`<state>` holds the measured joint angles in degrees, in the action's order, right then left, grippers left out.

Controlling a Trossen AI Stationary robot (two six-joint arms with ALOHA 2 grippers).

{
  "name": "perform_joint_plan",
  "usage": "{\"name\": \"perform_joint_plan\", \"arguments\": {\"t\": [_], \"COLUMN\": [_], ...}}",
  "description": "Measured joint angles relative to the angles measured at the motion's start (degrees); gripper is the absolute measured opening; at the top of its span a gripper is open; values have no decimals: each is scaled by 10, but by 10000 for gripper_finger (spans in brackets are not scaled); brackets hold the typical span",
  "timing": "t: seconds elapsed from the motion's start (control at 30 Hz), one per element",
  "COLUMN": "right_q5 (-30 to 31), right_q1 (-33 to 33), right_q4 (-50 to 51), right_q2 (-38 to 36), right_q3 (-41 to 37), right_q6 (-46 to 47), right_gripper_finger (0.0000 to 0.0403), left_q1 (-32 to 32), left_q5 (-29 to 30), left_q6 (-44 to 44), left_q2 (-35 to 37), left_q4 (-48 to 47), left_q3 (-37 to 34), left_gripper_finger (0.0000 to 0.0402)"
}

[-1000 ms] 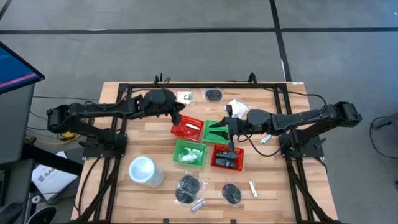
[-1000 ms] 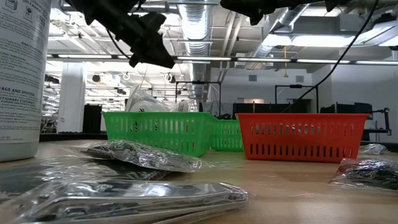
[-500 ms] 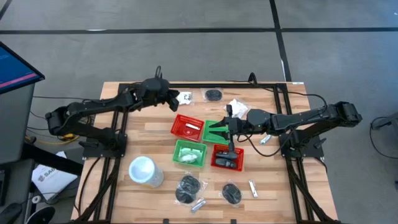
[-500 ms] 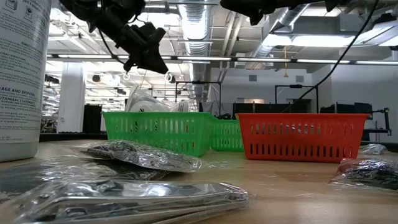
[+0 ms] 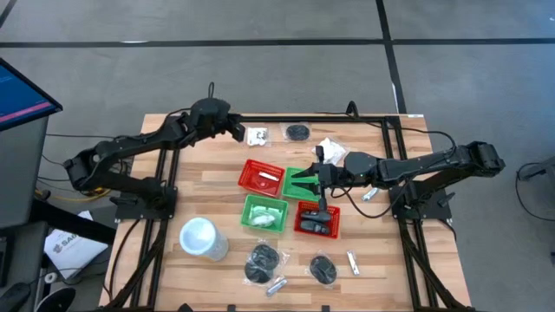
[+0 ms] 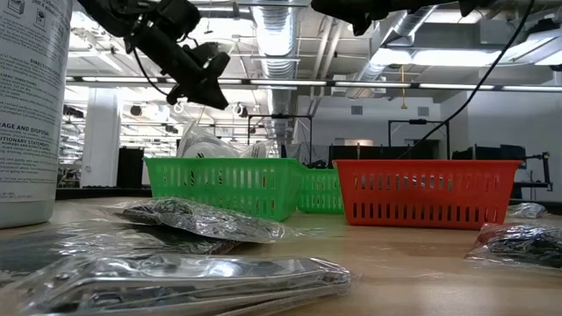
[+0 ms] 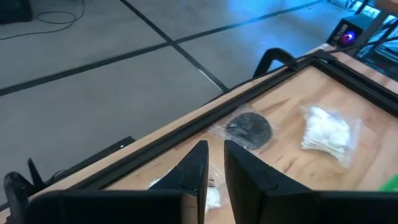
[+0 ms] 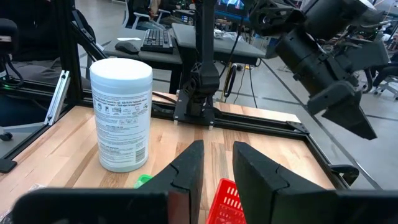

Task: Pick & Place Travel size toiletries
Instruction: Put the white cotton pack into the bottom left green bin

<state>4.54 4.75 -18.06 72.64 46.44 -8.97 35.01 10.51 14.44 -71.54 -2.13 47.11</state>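
The left gripper [image 5: 236, 128] hangs above the table's far edge, at about eleven o'clock from the four baskets, just beside a white packet [image 5: 257, 135] lying on the wood. In its own wrist view its two fingers [image 7: 198, 165] stand close together with only a narrow slit between them and nothing in it — nearly closed, empty. Past them lie a black round bundle [image 7: 248, 128] in clear wrap and a second white crinkly packet [image 7: 326, 133], both near the table's black rail.

The right gripper [image 5: 323, 174] is over the middle of the table, above the far green basket [image 5: 301, 182], with its arm reaching in from three o'clock. Its fingers [image 8: 189, 167] are likewise drawn near each other with a small gap, holding nothing. Beyond them stands a large white labelled tub [image 8: 121, 114] on the table.

Baskets sit clustered at the centre: a red one [image 5: 261, 177] at ten o'clock holding a white piece, a green one [image 5: 264, 213] at seven o'clock with a white packet in it, and a red one [image 5: 316, 219] at five o'clock with dark pieces inside. At the near edge — six o'clock — lie two more black bundles [image 5: 262, 260] and short silvery tubes [image 5: 277, 285].
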Motion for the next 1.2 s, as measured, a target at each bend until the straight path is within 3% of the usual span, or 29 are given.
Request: {"name": "perform_joint_plan", "arguments": {"t": [0.37, 0.8, 1.2], "right_q5": [0, 0, 0], "right_q1": [0, 0, 0], "right_q4": [0, 0, 1], "right_q2": [0, 0, 0], "right_q3": [0, 0, 0], "right_q6": [0, -6, -6], "right_gripper_finger": [77, 77, 77], "left_q1": [19, 23, 20], "left_q5": [-3, -20, -20], "left_q6": [0, 25, 41], "left_q2": [-82, -167, -233], "left_q4": [4, 57, 70], "left_q3": [0, 0, 1], "left_gripper_finger": [45, 129, 160]}}
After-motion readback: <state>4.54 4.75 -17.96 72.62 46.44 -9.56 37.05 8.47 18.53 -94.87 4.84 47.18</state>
